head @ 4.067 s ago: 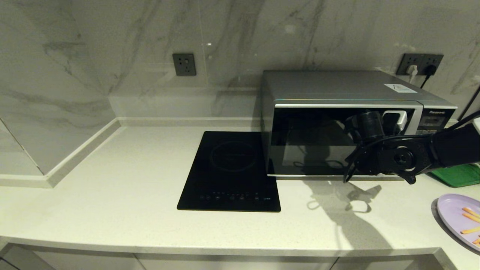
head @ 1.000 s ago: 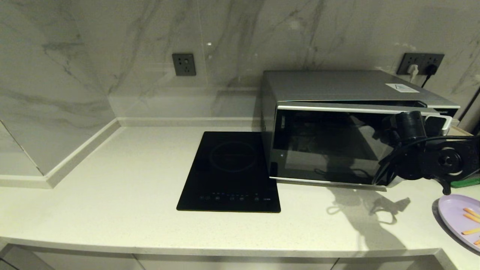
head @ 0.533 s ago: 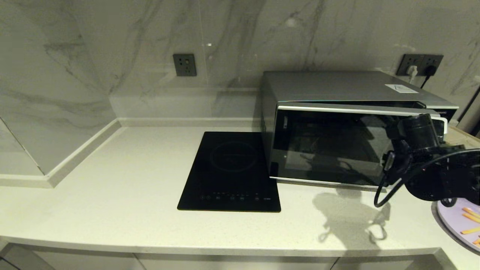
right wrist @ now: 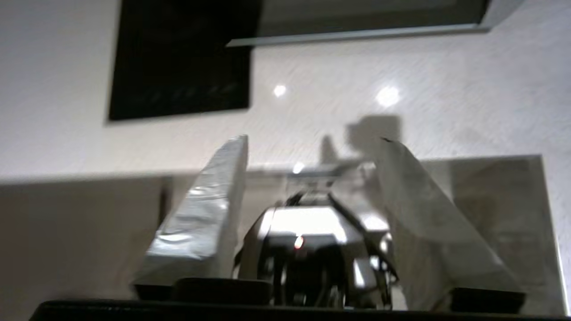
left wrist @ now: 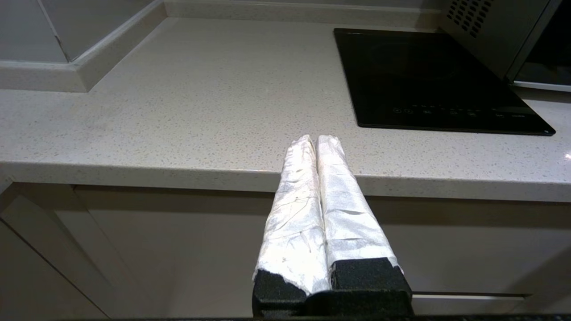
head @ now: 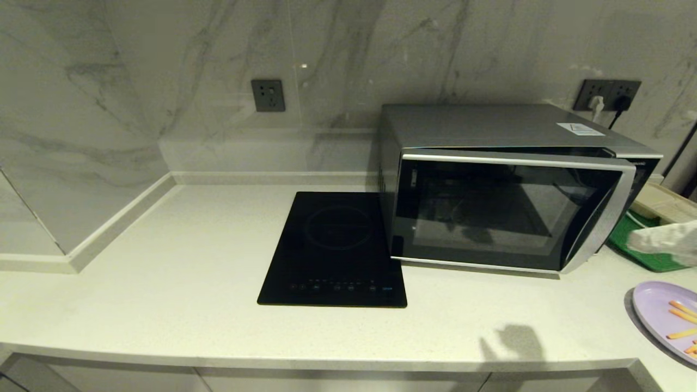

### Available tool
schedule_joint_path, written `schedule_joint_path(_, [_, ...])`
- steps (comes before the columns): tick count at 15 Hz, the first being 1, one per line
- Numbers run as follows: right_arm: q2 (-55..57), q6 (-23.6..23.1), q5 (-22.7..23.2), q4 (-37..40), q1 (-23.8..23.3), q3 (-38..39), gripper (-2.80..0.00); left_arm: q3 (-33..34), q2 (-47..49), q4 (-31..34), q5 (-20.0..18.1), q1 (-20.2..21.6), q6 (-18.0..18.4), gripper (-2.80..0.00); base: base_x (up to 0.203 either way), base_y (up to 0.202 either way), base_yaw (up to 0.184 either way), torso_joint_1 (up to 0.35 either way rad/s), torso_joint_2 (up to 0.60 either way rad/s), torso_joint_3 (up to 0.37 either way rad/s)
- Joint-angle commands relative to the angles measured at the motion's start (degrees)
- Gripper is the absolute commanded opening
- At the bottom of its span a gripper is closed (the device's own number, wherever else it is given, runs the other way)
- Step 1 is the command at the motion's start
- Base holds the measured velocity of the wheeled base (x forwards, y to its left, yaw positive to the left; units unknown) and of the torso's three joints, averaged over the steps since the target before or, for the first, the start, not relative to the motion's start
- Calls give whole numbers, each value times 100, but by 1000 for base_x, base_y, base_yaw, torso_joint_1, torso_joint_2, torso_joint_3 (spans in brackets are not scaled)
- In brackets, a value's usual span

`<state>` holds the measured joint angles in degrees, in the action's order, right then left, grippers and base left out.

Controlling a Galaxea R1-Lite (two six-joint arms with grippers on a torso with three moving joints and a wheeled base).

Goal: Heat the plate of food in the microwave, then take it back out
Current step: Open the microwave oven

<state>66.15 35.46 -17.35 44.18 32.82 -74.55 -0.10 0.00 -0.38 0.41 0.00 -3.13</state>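
The silver microwave (head: pixel 506 185) stands at the back right of the counter, its dark glass door ajar at the handle side. The pale lilac plate of food (head: pixel 653 307) lies near the counter's front right corner, cut off by the picture's edge, with orange sticks (head: pixel 682 311) on it. In the head view only one white-wrapped finger (head: pixel 661 240) of my right gripper shows, right of the door and above the plate. In its wrist view the right gripper (right wrist: pixel 314 140) is open and empty. My left gripper (left wrist: pixel 316 139) is shut and empty, parked higher than the counter's front edge.
A flat black induction hob (head: pixel 335 250) lies just left of the microwave. A green tray (head: pixel 645 256) sits behind the plate, beside the open door's free edge. Wall sockets (head: pixel 607 93) are behind the microwave, one with a plug in it.
The microwave door has gone from closed to ajar. My right arm has pulled away rightward from the door front; only a finger now shows in the head view.
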Motion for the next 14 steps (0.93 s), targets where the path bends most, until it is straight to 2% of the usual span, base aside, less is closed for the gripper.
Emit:
schedule_joint_path(1, [-68,-165,202,674,-395,-809,-280,1,0,-6,3,0,-3,-280,0,0,0,0,0,0])
schedule_joint_path(5, [942,-705,279,694,-1434,-1452,-280,1,0,-6,3,0,-3,-280,0,0,0,0,0,0])
schedule_joint_path(7, [1578,-852,475,305,-1892,-1810,-280,1,0,-6,3,0,-3,-280,0,0,0,0,0,0])
schedule_joint_path(11, [2829,-927,629,29,-2442,-3080,-280,1,0,-6,3,0,-3,-280,0,0,0,0,0,0])
schedule_joint_path(14, [3513,-941,944,-1,-2893,-3853,-280,1,0,-6,3,0,-3,-280,0,0,0,0,0,0])
